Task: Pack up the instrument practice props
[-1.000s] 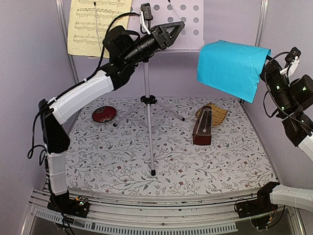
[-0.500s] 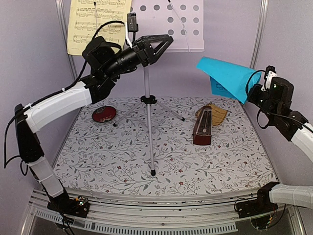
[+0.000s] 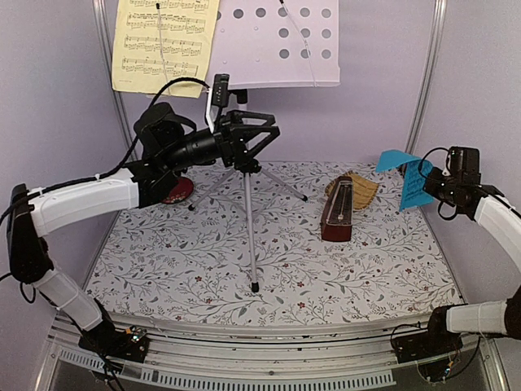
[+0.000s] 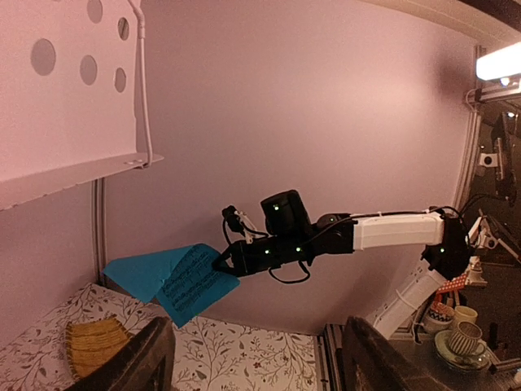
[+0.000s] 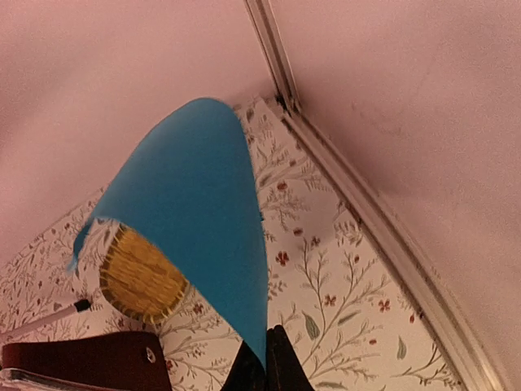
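Paper is the soft item here: the cream music sheet (image 3: 163, 41) hangs above and to the left of the left end effector (image 3: 267, 138). I judge it light and easily creased, so best pinched at an edge. That end effector has its fingers (image 4: 155, 358) spread wide, holding nothing, just beside the pole of the music stand (image 3: 248, 236). The stand looks light but top-heavy; I would take it by the pole. The metronome (image 3: 336, 213) stands on the desk (image 3: 163, 269), below and left of the right end effector (image 3: 429, 181). It seems rigid with sloping sides, so hold it low. That end effector is pinched on one edge of the drooping blue music sheet (image 3: 407, 175).
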Available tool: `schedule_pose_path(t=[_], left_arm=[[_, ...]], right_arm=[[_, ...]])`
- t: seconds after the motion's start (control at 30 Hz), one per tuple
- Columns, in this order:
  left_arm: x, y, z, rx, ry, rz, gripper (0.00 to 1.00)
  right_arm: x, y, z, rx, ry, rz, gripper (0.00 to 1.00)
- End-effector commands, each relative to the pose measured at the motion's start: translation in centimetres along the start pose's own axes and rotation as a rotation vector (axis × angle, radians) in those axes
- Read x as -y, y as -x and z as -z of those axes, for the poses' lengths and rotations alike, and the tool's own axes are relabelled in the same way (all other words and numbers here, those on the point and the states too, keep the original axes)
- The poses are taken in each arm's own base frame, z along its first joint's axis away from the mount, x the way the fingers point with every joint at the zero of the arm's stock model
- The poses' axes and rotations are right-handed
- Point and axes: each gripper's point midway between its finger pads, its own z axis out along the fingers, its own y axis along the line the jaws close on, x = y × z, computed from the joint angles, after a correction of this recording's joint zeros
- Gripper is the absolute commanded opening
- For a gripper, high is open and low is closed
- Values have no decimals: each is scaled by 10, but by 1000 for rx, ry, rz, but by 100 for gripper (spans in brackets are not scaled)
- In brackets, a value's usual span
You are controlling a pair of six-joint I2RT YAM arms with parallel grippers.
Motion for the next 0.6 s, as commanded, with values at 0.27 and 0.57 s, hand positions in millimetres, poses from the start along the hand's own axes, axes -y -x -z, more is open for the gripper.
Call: schedule_pose_path(t=[0.27,0.57], left_arm=[[-10,-26,54,-16,141,-51,75],[-37,-55,89,-32,228,31,76]], right_arm=[[-66,-54,21,-363,438,-276,1],[-43,-78,56,-404,353,-354,1]])
